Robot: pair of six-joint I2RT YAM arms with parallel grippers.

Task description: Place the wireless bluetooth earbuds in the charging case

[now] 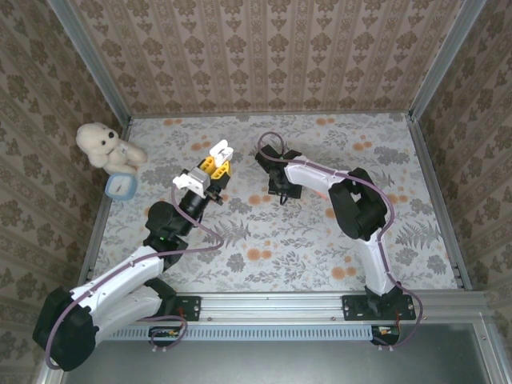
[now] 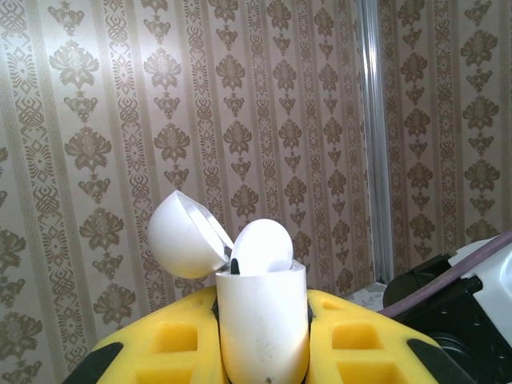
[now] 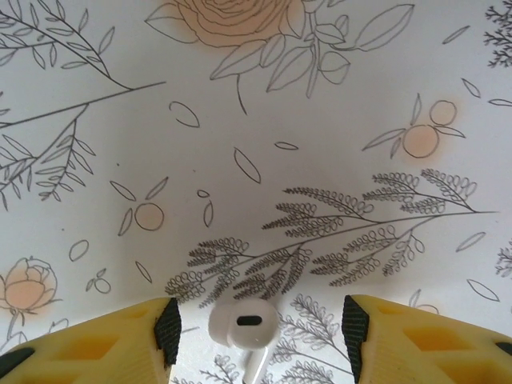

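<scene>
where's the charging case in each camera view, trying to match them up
top external: charging case, lid open, in the left end effector, left of centre.
left wrist: bottom centre, upright between the yellow fingers.
right wrist: floral tablecloth with a white earbud.
shared landmark: damask wallpaper, top external and left wrist.

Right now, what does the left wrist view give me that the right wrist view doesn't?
Left wrist: the charging case, lid flipped open, clamped upright in the left claw against patterned wallpaper. Right wrist: a white earbud lying loose on the floral table, within the open right claw. Both: yellow fingers flanking a white part.
</scene>
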